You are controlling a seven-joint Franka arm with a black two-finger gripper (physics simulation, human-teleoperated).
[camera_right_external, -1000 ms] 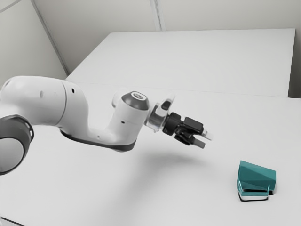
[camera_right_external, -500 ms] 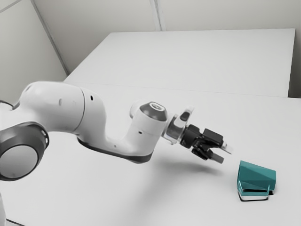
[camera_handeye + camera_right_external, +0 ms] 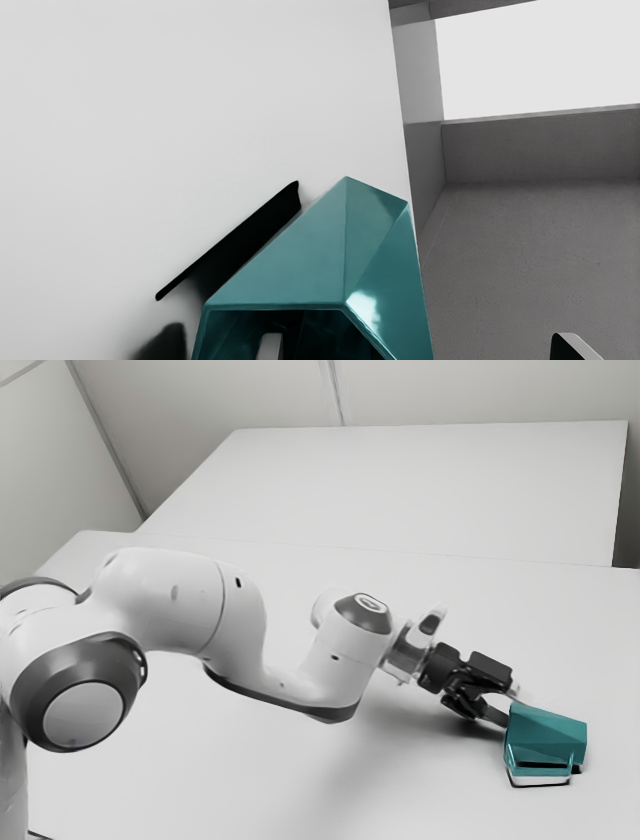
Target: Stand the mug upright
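Clearly, hand (image 3: 507, 704) released: one fingertip (image 3: 270, 347) inside rim (image 3: 275, 306) of tipped mug (image 3: 305, 270), other outside, open gap between.

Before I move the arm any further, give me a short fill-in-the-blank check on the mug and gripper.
1. The faceted teal mug lies on its ____ on the white table, not upright.
2. The black two-finger gripper is not shut but ____.
3. In the wrist view, of the two fingertips, only ____ shows against the mug's dark mouth.
4. The mug lies in the exterior view's ____ half, not its left.

Missing words: side; open; one; right.
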